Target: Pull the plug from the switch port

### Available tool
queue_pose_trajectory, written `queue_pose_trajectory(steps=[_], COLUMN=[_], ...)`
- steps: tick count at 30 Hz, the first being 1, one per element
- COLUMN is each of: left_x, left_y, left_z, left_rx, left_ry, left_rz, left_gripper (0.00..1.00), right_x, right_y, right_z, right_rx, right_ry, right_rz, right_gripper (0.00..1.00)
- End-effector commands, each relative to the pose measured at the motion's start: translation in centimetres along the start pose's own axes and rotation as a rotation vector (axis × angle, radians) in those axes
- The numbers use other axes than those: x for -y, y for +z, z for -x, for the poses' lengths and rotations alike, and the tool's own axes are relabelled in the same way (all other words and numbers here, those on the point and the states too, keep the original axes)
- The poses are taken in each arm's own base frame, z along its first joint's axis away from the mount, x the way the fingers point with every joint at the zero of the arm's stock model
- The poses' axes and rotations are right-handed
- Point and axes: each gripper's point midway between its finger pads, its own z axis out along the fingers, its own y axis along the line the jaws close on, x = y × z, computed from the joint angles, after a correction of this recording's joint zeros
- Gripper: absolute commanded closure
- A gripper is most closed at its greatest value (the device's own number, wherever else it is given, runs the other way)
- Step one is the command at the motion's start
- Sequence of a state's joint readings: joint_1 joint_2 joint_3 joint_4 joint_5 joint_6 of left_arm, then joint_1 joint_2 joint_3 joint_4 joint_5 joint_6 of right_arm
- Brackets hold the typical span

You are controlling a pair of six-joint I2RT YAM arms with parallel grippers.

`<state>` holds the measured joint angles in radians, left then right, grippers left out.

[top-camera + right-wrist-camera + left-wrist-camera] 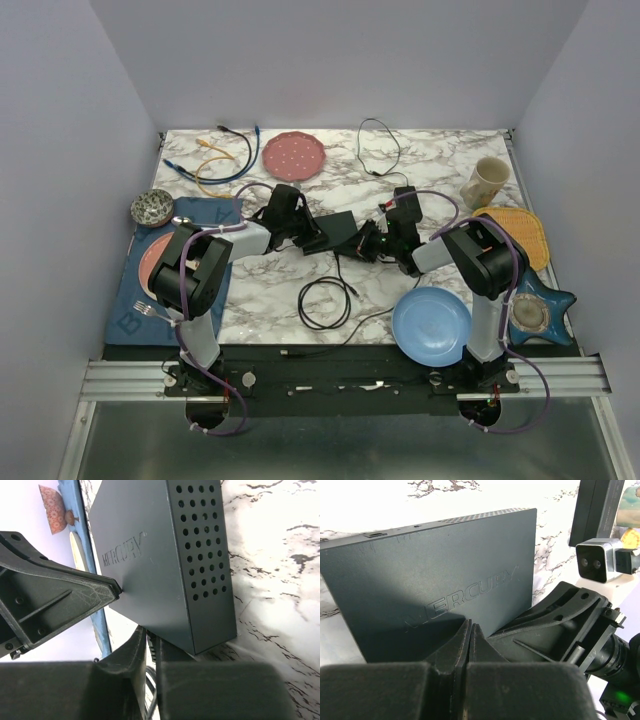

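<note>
The switch point(343, 232) is a flat matte-black box marked MERCURY in the middle of the marble table; it also shows in the left wrist view point(435, 580) and the right wrist view point(150, 565). My left gripper point(312, 240) is shut, its tips point(470, 626) pressed onto the switch's top face near its left end. My right gripper point(366, 246) is at the switch's right near corner and is shut beside the ribbed black plug point(152, 648), which sits at the box's edge. The socket itself is hidden behind my fingers point(131, 652).
A black cable loop point(325, 300) lies in front of the switch. A blue plate point(431, 325) is front right, a pink plate point(294, 155) and loose cables point(215, 160) at the back. A mug point(485, 182), yellow mat point(520, 235) and blue placemat point(135, 290) flank the arms.
</note>
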<state>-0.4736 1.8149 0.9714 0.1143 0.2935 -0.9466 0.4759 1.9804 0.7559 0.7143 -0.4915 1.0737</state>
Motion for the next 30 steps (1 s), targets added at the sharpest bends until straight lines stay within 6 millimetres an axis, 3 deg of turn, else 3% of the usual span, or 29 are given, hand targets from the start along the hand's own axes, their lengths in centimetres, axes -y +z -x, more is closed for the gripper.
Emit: queue_pose_trajectory(steps=[1,7,10,16,22,27,30], left_x=[-4.6,-4.1,-3.1,-2.2,-3.6,-4.1,-4.0], left_y=[0.2,-0.1,-0.6,-2.0,-1.3,-0.2,0.0], left_z=[-3.4,-3.2,-3.3,-6.1,-7.9,-6.6,-5.1], left_rx=[-0.095,-0.087,-0.091,-0.124,-0.163,-0.143,-0.111], left_ry=[-0.013,-0.014,-0.02,-0.055,-0.073,-0.083,-0.1], left_rz=[0.138,0.122,0.083,0.012,0.036,0.077,0.086], left_gripper=[1.0,1.0,1.0,1.0,1.0,1.0,1.0], right_x=[1.6,1.8,1.8,1.8,1.7,1.8,2.5], right_y=[0.3,-0.2,-0.5,-0.7,-0.8,-1.8,-2.7], right_z=[0.3,-0.5,-0.8,-0.9,-1.0,-1.7,-3.1], right_rx=[0.004,-0.021,-0.033,-0.057,-0.068,-0.084,-0.122], right_ry=[0.01,-0.006,-0.024,-0.057,-0.071,-0.096,-0.103], right_rz=[-0.052,-0.048,-0.049,-0.07,-0.077,-0.091,-0.108], right_gripper=[0.9,1.0,1.0,1.0,1.0,1.0,1.0])
